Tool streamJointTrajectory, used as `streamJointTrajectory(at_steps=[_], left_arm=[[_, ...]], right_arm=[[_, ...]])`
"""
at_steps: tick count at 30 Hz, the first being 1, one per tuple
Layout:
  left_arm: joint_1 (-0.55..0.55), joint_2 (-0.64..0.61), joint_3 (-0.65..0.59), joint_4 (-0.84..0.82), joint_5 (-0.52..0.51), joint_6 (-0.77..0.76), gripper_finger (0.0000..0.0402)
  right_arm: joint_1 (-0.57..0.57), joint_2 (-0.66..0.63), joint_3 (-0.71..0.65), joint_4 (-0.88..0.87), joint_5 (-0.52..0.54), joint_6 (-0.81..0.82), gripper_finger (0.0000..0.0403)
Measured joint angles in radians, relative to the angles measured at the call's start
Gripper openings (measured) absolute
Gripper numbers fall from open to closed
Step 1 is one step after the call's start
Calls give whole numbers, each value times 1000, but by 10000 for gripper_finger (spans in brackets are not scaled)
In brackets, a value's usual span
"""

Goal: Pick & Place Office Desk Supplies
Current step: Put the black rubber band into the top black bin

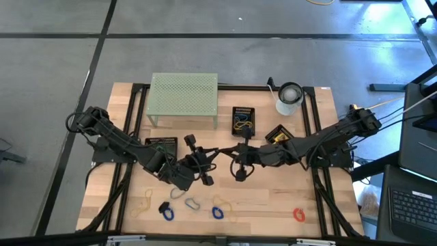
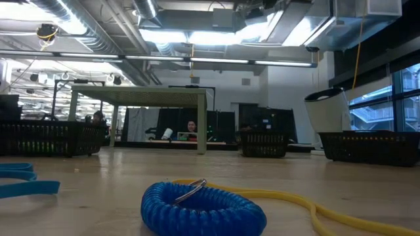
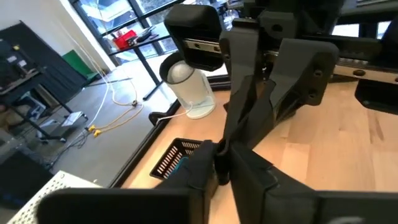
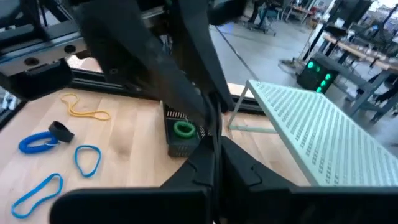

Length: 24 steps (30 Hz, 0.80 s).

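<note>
The wooden counter (image 1: pixel 273 198) stands on a grey concrete floor (image 1: pixel 205 55) crossed by dark seams. Across the counter, the low view opens into a large hall with exposed ducts (image 2: pixel 275 16) and long ceiling lights (image 2: pixel 197 36) overhead. Tall windows (image 2: pixel 384 105) line one side, letting in daylight. Dark mesh baskets (image 2: pixel 374 147) sit along the far edge. A person (image 2: pixel 191 126) sits at a distant desk. A laptop keyboard (image 1: pixel 416 205) shows beside the counter in the high view.

Both arms meet mid-table; right claw (image 1: pixel 240 164) closed, touching left claw (image 1: pixel 205 164).
</note>
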Motion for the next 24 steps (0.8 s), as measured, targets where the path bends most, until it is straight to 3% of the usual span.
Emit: streamJointTrajectory(at_steps=[11, 17, 24], left_arm=[[0, 0, 0, 0, 27, -58, 156], [-3, 0, 0, -1, 27, -147, 165], [-32, 0, 0, -21, 28, -180, 158]], right_arm=[[-132, -121, 0, -388, -4, 265, 5], [-271, -83, -13, -620, -45, 450, 5], [-396, 3, -60, -620, -107, 517, 6]])
